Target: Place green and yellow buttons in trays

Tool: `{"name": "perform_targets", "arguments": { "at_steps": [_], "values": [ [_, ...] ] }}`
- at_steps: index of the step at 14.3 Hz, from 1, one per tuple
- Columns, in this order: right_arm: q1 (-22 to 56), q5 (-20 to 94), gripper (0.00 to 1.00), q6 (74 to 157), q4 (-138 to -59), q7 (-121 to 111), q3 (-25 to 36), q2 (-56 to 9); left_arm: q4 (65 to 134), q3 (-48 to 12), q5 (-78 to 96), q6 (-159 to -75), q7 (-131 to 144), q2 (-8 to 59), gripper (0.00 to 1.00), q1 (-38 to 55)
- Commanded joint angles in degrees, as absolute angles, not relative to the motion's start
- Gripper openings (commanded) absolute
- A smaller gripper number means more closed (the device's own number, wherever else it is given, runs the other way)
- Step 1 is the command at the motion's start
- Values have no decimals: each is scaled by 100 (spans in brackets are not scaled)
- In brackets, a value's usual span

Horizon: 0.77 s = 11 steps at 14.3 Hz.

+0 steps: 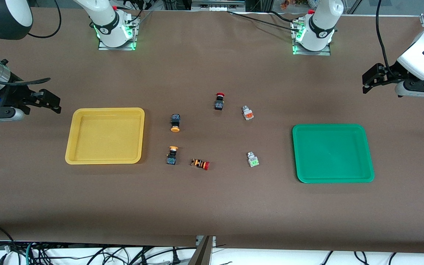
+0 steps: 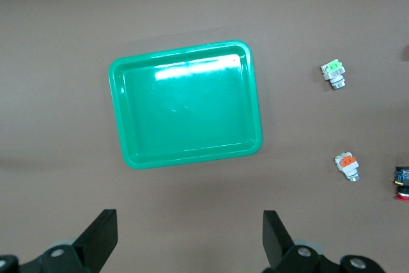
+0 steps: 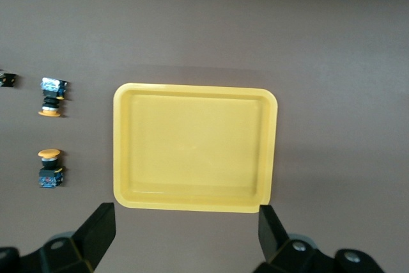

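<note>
Both grippers hang with fingers wide open, holding nothing. The left gripper (image 2: pixel 190 238) is over the bench by the shallow green plastic tray (image 1: pixel 367 154). The right gripper (image 3: pixel 185 231) is by the shallow yellow plastic tray (image 1: pixel 73 140).

The 4 small push-buttons lie on the bench between the trays, well apart from both sets of fingers: 2 yellow-capped black buttons (image 1: pixel 175 122) (image 1: pixel 172 155), a green-faced white button (image 1: pixel 253 159) and an orange-faced white button (image 1: pixel 247 113).

The red-capped black button (image 1: pixel 219 101) and the striped red-capped button (image 1: pixel 200 163) lie close by, so the fingers could grab the wrong one. Small buttons could also slip or roll.

No writing can be read.

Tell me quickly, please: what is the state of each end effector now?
Left end effector: open, holding nothing, above the table beside the green tray.
Right end effector: open, holding nothing, beside the yellow tray.
</note>
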State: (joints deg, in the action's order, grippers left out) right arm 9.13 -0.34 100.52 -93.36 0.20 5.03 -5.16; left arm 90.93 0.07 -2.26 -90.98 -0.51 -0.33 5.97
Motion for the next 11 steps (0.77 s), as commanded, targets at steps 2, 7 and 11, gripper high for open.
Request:
{"name": "perform_targets", "arguments": {
  "at_steps": [2,7,11],
  "values": [
    [1002,-114,99,9932,-9272,17,554,-571,8991,9,-272,-8974,-158,-9,100,606],
    [976,-255,99,9949,-9281,35,571,-624,8991,9,-272,-8930,-158,18,100,606],
    [1011,-176,99,9958,-9290,53,562,-746,9000,-9,-264,-8877,-158,18,100,606]
  ]
}}
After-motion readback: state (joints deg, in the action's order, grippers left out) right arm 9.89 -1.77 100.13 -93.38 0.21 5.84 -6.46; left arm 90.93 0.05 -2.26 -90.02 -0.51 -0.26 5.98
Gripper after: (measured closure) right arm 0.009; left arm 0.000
